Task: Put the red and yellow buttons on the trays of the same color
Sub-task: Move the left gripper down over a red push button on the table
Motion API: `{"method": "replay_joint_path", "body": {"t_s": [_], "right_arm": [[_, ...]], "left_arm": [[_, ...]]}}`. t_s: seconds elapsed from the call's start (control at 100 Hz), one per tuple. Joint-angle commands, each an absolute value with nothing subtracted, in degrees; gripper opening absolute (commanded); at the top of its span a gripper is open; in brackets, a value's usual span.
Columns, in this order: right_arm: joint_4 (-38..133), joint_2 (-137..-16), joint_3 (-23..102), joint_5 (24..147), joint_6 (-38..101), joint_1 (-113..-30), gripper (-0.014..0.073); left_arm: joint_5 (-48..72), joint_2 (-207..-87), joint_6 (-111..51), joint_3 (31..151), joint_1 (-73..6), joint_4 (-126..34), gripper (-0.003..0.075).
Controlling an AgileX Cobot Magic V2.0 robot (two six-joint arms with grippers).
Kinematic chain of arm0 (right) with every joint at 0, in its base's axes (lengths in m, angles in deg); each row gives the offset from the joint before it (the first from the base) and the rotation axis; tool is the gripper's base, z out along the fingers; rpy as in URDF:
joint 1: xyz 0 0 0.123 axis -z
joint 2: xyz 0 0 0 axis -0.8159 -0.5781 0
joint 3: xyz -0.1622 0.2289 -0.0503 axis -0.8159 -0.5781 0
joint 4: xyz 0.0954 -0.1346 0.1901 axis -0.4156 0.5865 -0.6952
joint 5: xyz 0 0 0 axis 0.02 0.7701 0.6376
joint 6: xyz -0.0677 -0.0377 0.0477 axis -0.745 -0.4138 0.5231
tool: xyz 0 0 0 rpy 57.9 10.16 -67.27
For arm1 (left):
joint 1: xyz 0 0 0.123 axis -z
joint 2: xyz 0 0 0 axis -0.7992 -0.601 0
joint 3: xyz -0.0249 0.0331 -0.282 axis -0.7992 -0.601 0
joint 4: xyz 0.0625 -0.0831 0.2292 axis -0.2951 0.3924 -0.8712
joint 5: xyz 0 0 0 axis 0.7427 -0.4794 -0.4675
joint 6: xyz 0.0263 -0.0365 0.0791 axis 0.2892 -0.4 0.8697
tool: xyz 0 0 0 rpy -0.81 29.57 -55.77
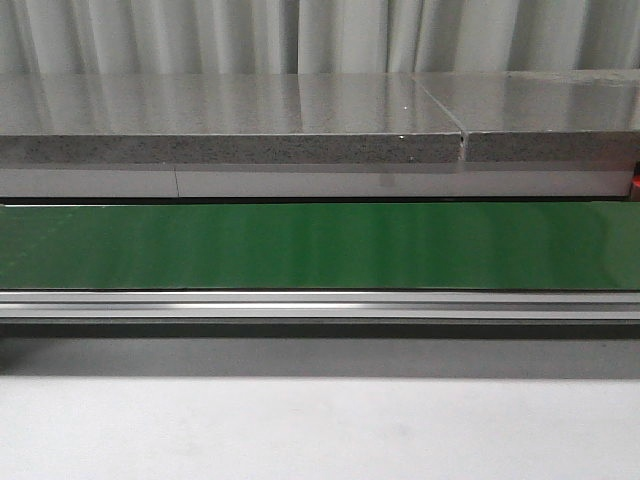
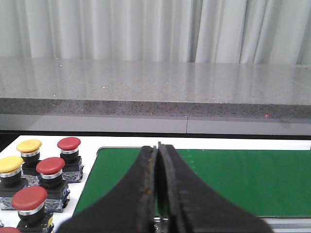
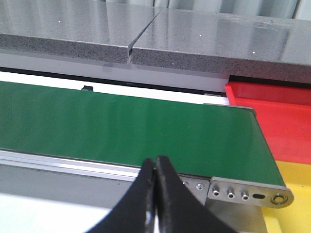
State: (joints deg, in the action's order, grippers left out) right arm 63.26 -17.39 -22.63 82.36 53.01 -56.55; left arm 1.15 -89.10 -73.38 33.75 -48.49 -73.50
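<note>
Cluster of red- and yellow-capped push buttons (image 2: pixel 41 182) stands on the white worktop (image 1: pixel 320 430) just beside one end of the long green conveyor belt (image 1: pixel 320 245), off to one side of the left gripper (image 2: pixel 159 194); its black fingers (image 2: pixel 146 194) pressed together, holding nothing. Right gripper (image 3: pixel 155 194) likewise closed and empty, over the belt's other end. Beyond that end, a red plastic tray (image 3: pixel 272 121) adjoins a yellow plastic tray (image 3: pixel 291 174).

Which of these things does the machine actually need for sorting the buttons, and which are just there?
Needed: red buttons, yellow buttons, green belt, red tray, yellow tray, left fingers and right fingers, both shut and empty.

Just there: grey stone ledge, curtain.
</note>
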Motion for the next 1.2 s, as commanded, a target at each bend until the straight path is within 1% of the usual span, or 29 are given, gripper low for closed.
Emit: {"method": "replay_joint_path", "body": {"t_s": [0.0,0.33,0.46,0.63,0.77,1.03,1.19], "right_arm": [[63.82,-16.53,-22.05,77.63,52.92,-56.61,-0.0068],[63.82,-16.53,-22.05,77.63,52.92,-56.61,-0.0068],[63.82,-16.53,-22.05,77.63,52.92,-56.61,-0.0068],[63.82,-16.53,-22.05,77.63,52.92,-56.61,-0.0068],[63.82,-16.53,-22.05,77.63,52.92,-56.61,-0.0068],[63.82,-16.53,-22.05,77.63,52.92,-56.61,-0.0068],[63.82,-16.53,-22.05,77.63,52.92,-56.61,-0.0068]], "left_arm": [[-3.14,-86.97,-73.77,31.99,-48.32,-73.33,-0.0019],[-3.14,-86.97,-73.77,31.99,-48.32,-73.33,-0.0019],[-5.74,-86.97,-73.77,32.23,-48.32,-72.95,-0.0019],[-2.94,-88.09,-73.77,38.00,-48.32,-72.21,-0.0019],[4.60,-92.72,-73.77,47.46,-48.32,-72.21,-0.0019],[29.32,-108.62,-73.77,68.28,-48.32,-73.23,-0.0019],[37.29,-117.18,-73.77,76.79,-48.32,-73.23,-0.0019]]}}
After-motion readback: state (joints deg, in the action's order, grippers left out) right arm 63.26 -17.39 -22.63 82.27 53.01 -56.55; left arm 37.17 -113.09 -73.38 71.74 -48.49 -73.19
